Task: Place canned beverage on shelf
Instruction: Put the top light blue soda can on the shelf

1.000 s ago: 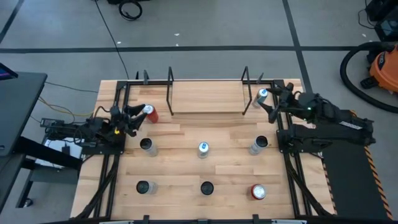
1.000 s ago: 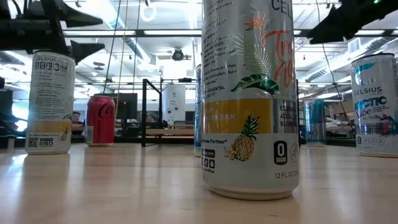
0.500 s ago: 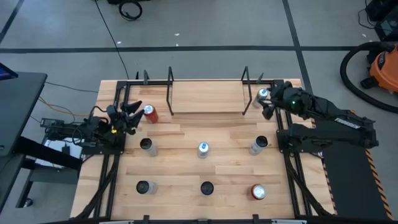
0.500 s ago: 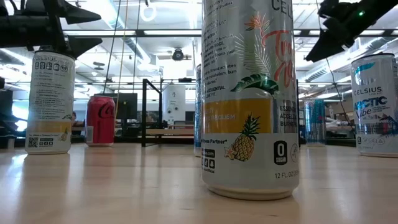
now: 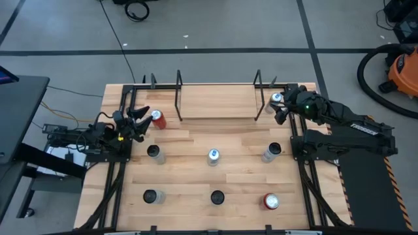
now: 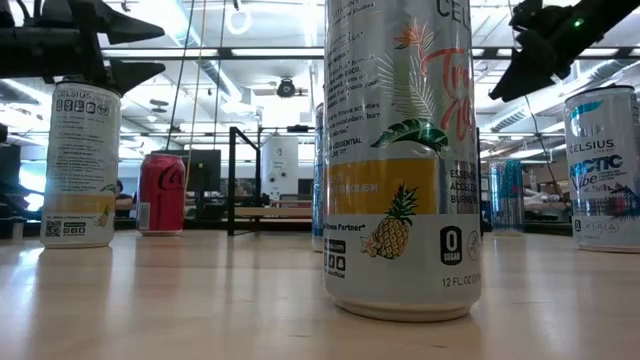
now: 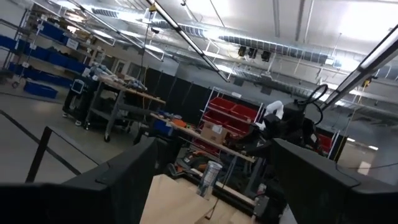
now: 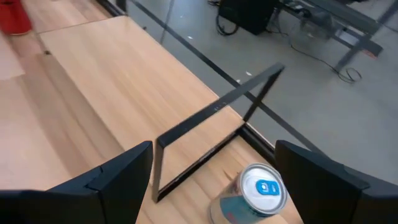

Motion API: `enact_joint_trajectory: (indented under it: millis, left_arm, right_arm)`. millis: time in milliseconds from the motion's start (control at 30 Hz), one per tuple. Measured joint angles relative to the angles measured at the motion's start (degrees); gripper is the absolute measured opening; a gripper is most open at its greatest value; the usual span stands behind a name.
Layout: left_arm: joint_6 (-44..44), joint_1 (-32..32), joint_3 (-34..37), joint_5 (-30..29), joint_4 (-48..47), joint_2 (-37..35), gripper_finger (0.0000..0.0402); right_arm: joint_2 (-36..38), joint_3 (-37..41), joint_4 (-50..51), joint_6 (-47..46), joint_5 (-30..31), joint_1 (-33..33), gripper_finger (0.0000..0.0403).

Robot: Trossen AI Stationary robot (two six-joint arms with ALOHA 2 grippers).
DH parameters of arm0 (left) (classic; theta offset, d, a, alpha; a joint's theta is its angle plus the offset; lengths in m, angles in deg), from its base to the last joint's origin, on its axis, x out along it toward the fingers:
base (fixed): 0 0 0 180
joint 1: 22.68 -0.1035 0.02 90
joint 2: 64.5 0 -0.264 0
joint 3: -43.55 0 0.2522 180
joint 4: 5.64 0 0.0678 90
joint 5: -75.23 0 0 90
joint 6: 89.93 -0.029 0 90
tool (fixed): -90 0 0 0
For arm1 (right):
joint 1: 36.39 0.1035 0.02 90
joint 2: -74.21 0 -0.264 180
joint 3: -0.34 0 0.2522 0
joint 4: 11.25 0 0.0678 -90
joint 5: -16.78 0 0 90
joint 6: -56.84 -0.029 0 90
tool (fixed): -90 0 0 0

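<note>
Right claw spread above the blue-top can at table's 1 o'clock, just outside the empty shelf, likely lining up a grasp; left claw spread beside red can at 10 o'clock.

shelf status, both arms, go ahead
Left gripper open beside the red cola can, not gripping. Right gripper open over the blue-top can by the shelf's right frame. Shelf holds no cans. Nothing blocking it.

A light-wood table carries upright cans and the shelf along its far edge.
</note>
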Motion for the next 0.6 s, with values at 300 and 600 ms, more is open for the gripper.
enact_joint_trajectory:
  millis: [300, 600]
  left_arm:
    - [-0.3, 0.0, 0.0, 0.0, -0.5, 0.0, 0.0316]
    - [0.2, 0.0, -6.1, 1.2, -7.7, 0.0, 0.0316]
  right_arm:
    - [-6.7, 0.0, 0.0, -7.0, 0.5, -0.9, 0.0346]
    - [-16.0, 0.0, -0.6, -8.6, 0.8, -10.2, 0.0346]
